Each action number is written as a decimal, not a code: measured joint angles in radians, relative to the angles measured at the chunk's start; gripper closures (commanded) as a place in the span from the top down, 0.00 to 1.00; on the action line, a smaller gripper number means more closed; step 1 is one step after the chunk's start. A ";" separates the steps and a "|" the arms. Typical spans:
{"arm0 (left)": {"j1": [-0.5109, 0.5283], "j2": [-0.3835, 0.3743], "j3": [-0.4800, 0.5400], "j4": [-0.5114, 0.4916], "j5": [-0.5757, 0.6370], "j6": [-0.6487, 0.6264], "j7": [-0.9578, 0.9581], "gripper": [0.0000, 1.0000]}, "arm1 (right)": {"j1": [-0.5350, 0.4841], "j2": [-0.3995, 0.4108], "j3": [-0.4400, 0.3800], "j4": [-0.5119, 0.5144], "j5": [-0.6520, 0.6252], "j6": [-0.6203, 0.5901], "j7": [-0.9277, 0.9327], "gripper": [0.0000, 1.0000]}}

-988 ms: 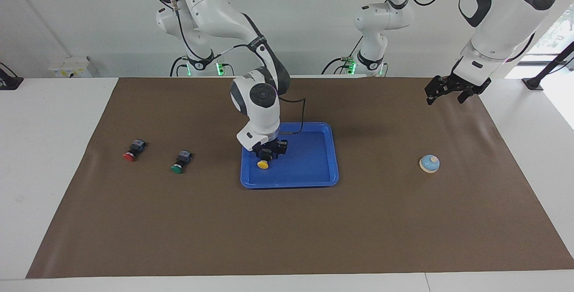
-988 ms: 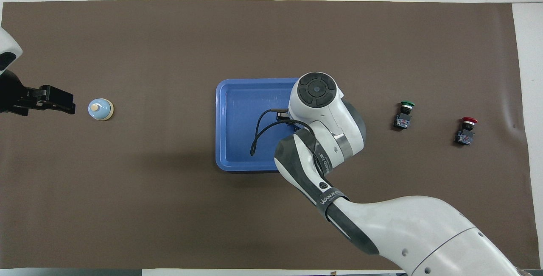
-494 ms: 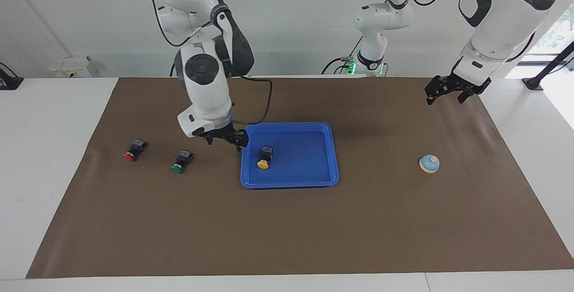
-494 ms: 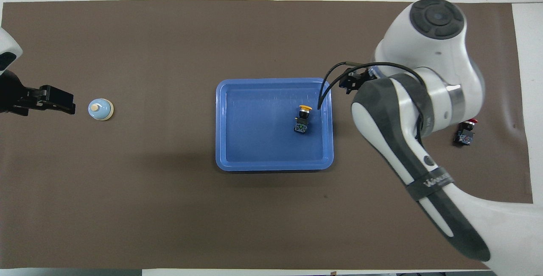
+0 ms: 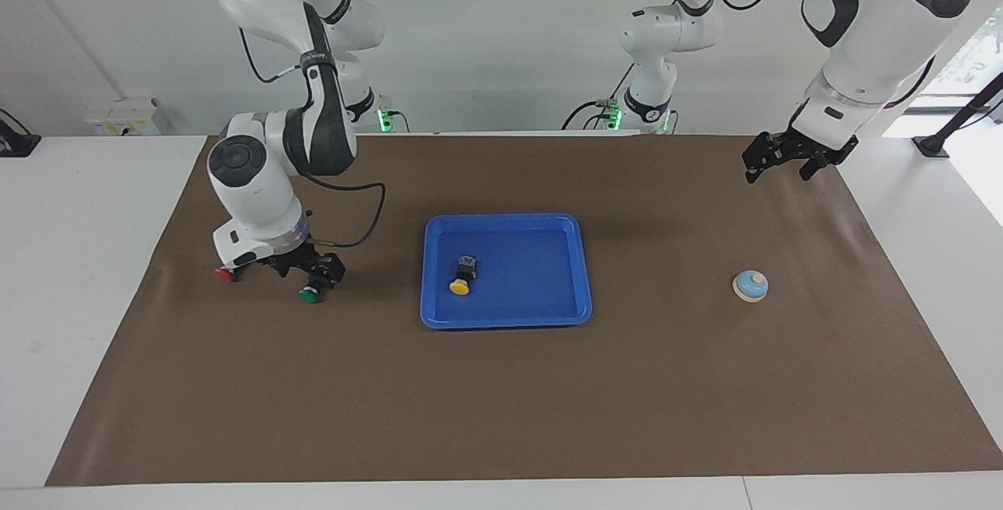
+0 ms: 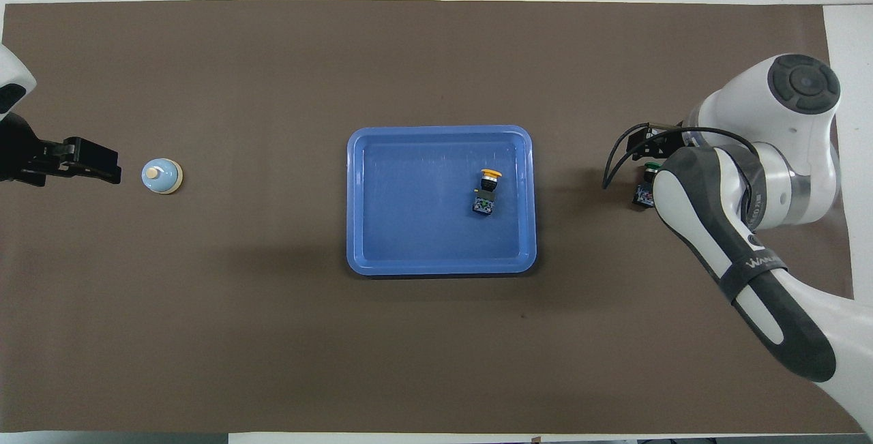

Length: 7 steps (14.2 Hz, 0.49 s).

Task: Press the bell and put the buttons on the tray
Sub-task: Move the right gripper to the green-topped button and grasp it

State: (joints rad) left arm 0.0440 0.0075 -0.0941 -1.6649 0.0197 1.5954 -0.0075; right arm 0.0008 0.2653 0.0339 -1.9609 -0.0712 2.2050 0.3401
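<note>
The blue tray (image 5: 533, 291) lies mid-mat and also shows in the overhead view (image 6: 409, 219). The yellow button (image 5: 461, 276) lies on its side in it (image 6: 485, 189). My right gripper (image 5: 312, 269) is open and still well above the green button (image 5: 310, 295). In the overhead view my right gripper (image 6: 649, 156) and arm half hide the green button (image 6: 642, 193). The red button (image 5: 226, 275) lies beside it, hidden in the overhead view. The light-blue bell (image 5: 751, 286) (image 6: 161, 176) stands toward the left arm's end. My left gripper (image 5: 786, 160) (image 6: 89, 163) waits open, raised beside the bell.
A brown mat (image 5: 501, 400) covers most of the white table (image 5: 86, 204). The right arm's elbow and cable (image 5: 368, 220) hang over the mat between the buttons and the tray.
My right gripper let go of the yellow button in the tray, rose, swung toward the right arm's end and came over the green button. The left arm has not moved.
</note>
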 measured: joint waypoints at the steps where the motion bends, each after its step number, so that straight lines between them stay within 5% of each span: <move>1: 0.000 0.000 0.000 0.000 0.000 0.000 0.000 1.00 | -0.005 -0.003 0.000 -0.041 -0.001 0.048 0.000 1.00; 4: 0.000 0.000 0.000 0.000 0.000 0.000 0.000 1.00 | -0.007 -0.010 0.000 -0.129 -0.001 0.153 0.000 0.99; 7: 0.000 0.000 0.000 0.000 0.000 0.000 0.000 1.00 | -0.007 -0.021 0.000 -0.163 -0.001 0.176 0.003 0.70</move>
State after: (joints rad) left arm 0.0440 0.0075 -0.0941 -1.6649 0.0197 1.5954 -0.0075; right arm -0.0064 0.2446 0.0344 -2.1244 -0.0720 2.3809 0.3430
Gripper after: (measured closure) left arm 0.000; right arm 0.026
